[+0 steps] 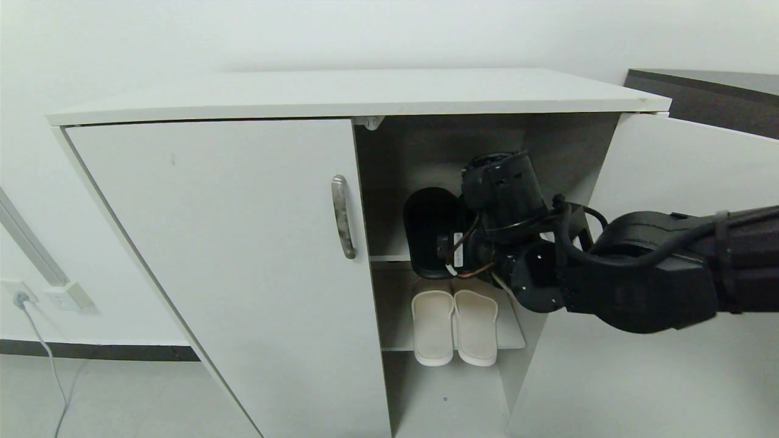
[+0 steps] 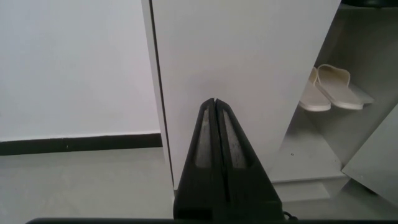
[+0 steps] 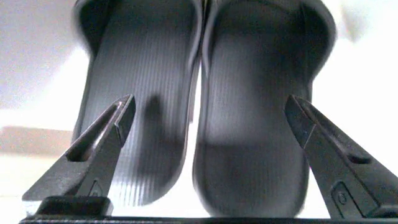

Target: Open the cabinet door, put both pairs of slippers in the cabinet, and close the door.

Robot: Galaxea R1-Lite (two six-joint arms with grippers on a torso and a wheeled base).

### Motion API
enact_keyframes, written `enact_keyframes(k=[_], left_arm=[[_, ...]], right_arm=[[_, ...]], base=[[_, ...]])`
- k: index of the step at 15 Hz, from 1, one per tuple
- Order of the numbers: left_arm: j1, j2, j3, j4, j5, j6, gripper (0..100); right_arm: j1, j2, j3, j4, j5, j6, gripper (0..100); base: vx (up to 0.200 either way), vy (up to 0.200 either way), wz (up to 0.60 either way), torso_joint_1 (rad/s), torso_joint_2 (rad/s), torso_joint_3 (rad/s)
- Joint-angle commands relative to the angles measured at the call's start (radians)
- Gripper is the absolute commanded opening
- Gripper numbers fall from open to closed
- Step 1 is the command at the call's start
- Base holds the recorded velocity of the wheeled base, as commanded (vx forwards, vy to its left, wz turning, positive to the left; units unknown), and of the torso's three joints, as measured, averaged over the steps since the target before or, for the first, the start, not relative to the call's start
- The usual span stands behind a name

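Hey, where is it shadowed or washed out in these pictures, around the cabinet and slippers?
Head view: the cabinet interior is shadowed behind the black slippers, while the white slippers sit well lit. Right wrist view: bright washout behind the black slippers. Left wrist view: even light, no glare.

Cabinet [image 1: 341, 91] is plain white, its inside shaded grey. Door handle [image 1: 342, 216] is mottled grey-brown, stone-like pattern. Pale slippers [image 1: 453, 325] are cream-white, no pattern. Dark slippers [image 3: 249, 124] are charcoal grey, covered in fine lengthwise ribbed lines. My right hand [image 3: 209, 102] is black with dark grey fingers. My left hand [image 2: 214, 106] is black with grey pads. Wall [image 1: 122, 36] is white, baseboard [image 1: 91, 351] black, floor [image 1: 122, 401] light grey.
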Motion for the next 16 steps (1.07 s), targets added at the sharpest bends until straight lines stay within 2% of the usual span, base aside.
enact_keyframes(k=[1,6,7,16], left_arm=[[0.000,0.000,-0.001,0.000,0.000,0.000,0],[0.000,0.000,-0.001,0.000,0.000,0.000,0],[0.000,0.000,0.000,0.000,0.000,0.000,0],[0.000,0.000,0.000,0.000,0.000,0.000,0]], right_arm=[[0.056,-0.133,0.145,-0.054,0.020,0.007,100],[0.117,-0.204,0.396,-0.265,0.034,-0.001,100],[0.117,-0.201,0.416,-0.291,0.037,-0.004,0],[0.174,-0.159,0.474,-0.356,0.048,-0.021,0]], base=[[0.000,0.000,0.00,0.000,0.00,0.000],[0.000,0.000,0.00,0.000,0.00,0.000],[0.000,0.000,0.00,0.000,0.00,0.000],[0.000,0.000,0.00,0.000,0.00,0.000]])
